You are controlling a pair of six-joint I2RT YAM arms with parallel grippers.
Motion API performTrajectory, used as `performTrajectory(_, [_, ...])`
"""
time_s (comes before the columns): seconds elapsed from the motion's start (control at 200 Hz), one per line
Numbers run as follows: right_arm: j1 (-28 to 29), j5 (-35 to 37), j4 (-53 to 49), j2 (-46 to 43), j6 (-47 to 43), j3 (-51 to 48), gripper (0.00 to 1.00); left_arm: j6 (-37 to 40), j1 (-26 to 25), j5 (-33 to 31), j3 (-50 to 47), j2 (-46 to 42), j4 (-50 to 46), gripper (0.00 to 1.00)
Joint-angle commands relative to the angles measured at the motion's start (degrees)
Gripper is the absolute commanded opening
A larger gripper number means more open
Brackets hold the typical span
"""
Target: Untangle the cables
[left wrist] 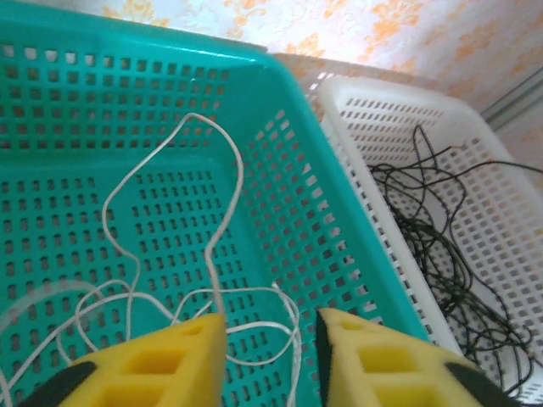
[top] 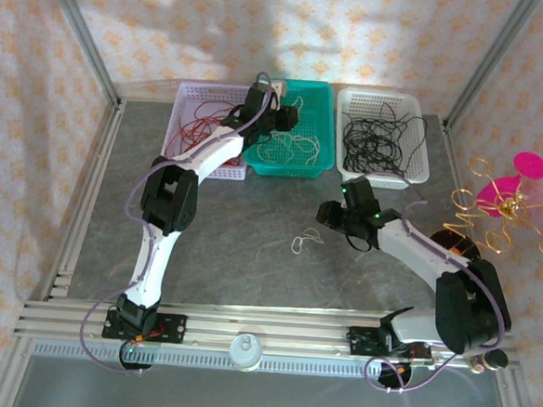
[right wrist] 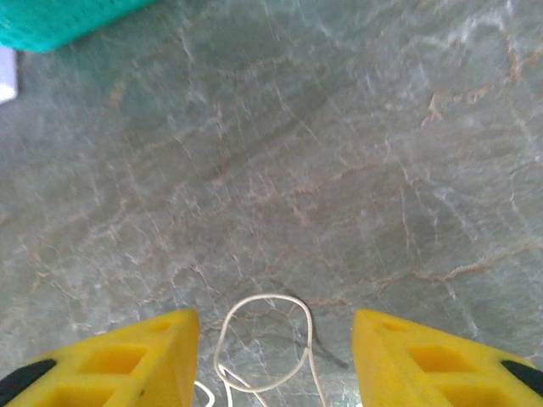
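Currently left end effector released over teal basket; right end effector released above white cable loop.

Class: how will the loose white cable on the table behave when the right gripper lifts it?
Likely floppy: the white cable lies in loose curls on the table, so it should droop. Probably light, being thin. It might slip from the right gripper unless pinched squarely.

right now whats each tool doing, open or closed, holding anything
Left tool: open over the teal basket, gripping nothing.
Right tool: open above a white cable loop on the table, gripping nothing.
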Motion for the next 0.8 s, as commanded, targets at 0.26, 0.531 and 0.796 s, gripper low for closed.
performTrajectory(0.26, [-0.5, -4.6, -10.1, -0.6, 8.7, -0.9, 0.51, 2.9, 0.3, -6.0, -22.9, -24.6, -3.5, 0.51])
performTrajectory(0.531, [-1.3, -13.7, -3.7, 0.8, 17.0, -5.3, 0.5, 3.2, -1.9, -1.4, -47.1, -45.3, -5.0, 0.49])
performTrajectory(0.796, [-1.6, -17.9, 2.0, 4.7, 22.3, -7.2, 0.43, 1.3, -7.7, 1.0, -59.0, -53.9, -6.4, 0.49])
